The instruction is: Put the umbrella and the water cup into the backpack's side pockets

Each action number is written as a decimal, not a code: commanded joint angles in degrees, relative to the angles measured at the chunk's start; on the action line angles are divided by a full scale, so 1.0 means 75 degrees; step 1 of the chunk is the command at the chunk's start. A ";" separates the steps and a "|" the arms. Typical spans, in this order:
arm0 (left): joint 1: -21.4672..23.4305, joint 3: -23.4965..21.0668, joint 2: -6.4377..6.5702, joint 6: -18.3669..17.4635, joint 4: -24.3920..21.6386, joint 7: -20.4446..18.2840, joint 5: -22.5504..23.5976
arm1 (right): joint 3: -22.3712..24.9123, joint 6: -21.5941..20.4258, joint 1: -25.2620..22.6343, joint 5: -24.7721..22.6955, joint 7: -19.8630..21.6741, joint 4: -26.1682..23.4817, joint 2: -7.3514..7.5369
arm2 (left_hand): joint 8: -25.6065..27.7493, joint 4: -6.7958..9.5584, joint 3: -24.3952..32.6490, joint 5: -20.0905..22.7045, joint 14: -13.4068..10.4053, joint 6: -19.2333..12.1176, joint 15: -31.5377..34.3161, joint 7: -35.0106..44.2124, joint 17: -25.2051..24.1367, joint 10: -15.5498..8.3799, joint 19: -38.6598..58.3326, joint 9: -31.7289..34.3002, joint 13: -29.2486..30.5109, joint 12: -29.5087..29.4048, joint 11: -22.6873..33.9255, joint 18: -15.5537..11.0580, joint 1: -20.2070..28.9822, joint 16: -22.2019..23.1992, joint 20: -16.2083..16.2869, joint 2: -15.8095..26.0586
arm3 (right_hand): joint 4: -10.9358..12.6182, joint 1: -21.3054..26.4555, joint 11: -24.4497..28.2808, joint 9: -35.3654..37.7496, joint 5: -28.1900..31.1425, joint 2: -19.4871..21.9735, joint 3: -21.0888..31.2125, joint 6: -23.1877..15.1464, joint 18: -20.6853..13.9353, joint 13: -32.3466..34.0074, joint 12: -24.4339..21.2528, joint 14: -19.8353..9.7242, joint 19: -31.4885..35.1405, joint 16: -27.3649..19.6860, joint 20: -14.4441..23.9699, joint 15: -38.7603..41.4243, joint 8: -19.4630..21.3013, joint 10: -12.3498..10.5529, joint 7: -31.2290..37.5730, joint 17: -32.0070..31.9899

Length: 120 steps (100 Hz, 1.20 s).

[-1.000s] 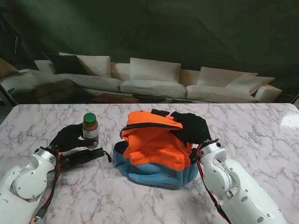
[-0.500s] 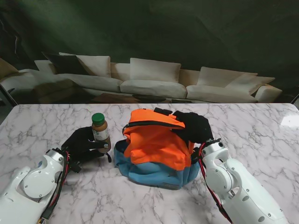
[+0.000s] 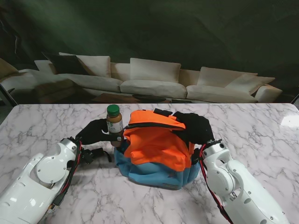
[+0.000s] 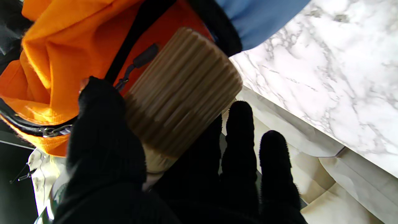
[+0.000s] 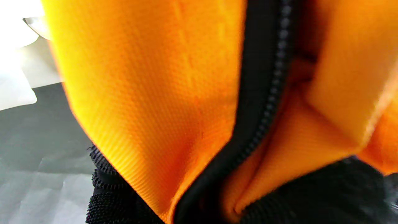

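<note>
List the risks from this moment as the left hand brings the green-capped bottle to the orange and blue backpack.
1. The green-capped brown ribbed bottle sits against the orange and blue fabric backpack, and no pocket mouth shows; it may catch on fabric.
2. The left hand grips it low, so it could tip.
3. The right hand rests on soft fabric; the backpack may shift.

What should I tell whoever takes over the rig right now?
Left hand: shut on the green-capped bottle, upright at the backpack's left side; whether its base has entered the side pocket cannot be told.
Right hand: resting on the backpack's top right; whether its fingers are gripping the fabric cannot be told.
Umbrella: a dark object on the table by the left arm, likely it, untouched.
Done: bottle brought to the pocket.
Left: seat the bottle, release, then pocket the umbrella.
</note>
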 commanded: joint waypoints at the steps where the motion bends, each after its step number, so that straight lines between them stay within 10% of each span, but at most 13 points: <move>1: -0.0089 0.0080 -0.0077 0.0036 -0.0052 -0.0166 -0.0130 | -0.0007 0.0012 -0.0053 -0.0009 0.0036 0.0019 0.0013 | -0.0019 0.0543 0.1123 0.1192 -0.0041 -0.1623 0.0046 0.0564 -0.0228 -0.0667 -0.0139 0.0060 -0.0390 0.0804 0.0936 0.0031 0.1966 0.0252 0.0056 0.1094 | 0.0386 0.1025 0.0268 0.0007 0.0497 0.0769 0.0827 -0.1181 -0.0143 0.0139 -0.0029 -0.0202 0.0066 0.0071 0.0065 0.0087 0.0364 -0.0117 0.0873 -0.0062; 23: -0.0221 0.0303 -0.0096 0.0010 -0.0006 -0.0216 -0.0366 | -0.0047 0.0015 -0.0038 0.0015 0.0031 0.0029 0.0008 | -0.0336 0.0521 0.1142 0.1607 -0.0174 -0.1800 0.0509 0.0442 -0.0440 -0.0790 -0.0329 0.0100 -0.0626 0.2348 0.1184 -0.0042 0.1854 0.1266 0.0284 0.0869 | 0.0386 0.1024 0.0267 0.0007 0.0501 0.0768 0.0829 -0.1177 -0.0139 0.0140 -0.0029 -0.0201 0.0061 0.0072 0.0067 0.0085 0.0371 -0.0118 0.0863 -0.0061; 98: -0.0843 0.1310 -0.0174 -0.0312 0.0802 -0.0496 -0.1280 | -0.0220 -0.0128 0.0049 0.0114 0.0063 0.0036 -0.0005 | -0.1526 0.0331 0.0878 0.2374 -0.0318 -0.2334 0.0001 0.0162 -0.1299 -0.0573 -0.1622 -0.1247 -0.1636 0.2398 0.1595 -0.0113 0.1213 0.1628 0.0276 0.0749 | 0.0388 0.1027 0.0254 0.0016 0.0521 0.0769 0.0833 -0.1185 -0.0120 0.0144 -0.0030 -0.0191 0.0043 0.0079 0.0072 0.0078 0.0391 -0.0127 0.0849 -0.0072; 120: -0.0928 0.1251 -0.0019 -0.0247 0.0952 -0.0779 -0.0562 | -0.0215 -0.0138 0.0042 0.0127 0.0037 0.0040 -0.0010 | -0.1275 0.0406 0.0987 0.2252 -0.0279 -0.2057 -0.0311 0.0160 -0.1366 -0.0440 -0.1909 -0.1563 -0.1820 0.2053 0.1543 -0.0089 0.1371 0.1570 0.0285 0.0814 | 0.0388 0.1027 0.0248 0.0013 0.0520 0.0767 0.0833 -0.1186 -0.0119 0.0141 -0.0026 -0.0184 0.0042 0.0082 0.0074 0.0075 0.0394 -0.0119 0.0843 -0.0072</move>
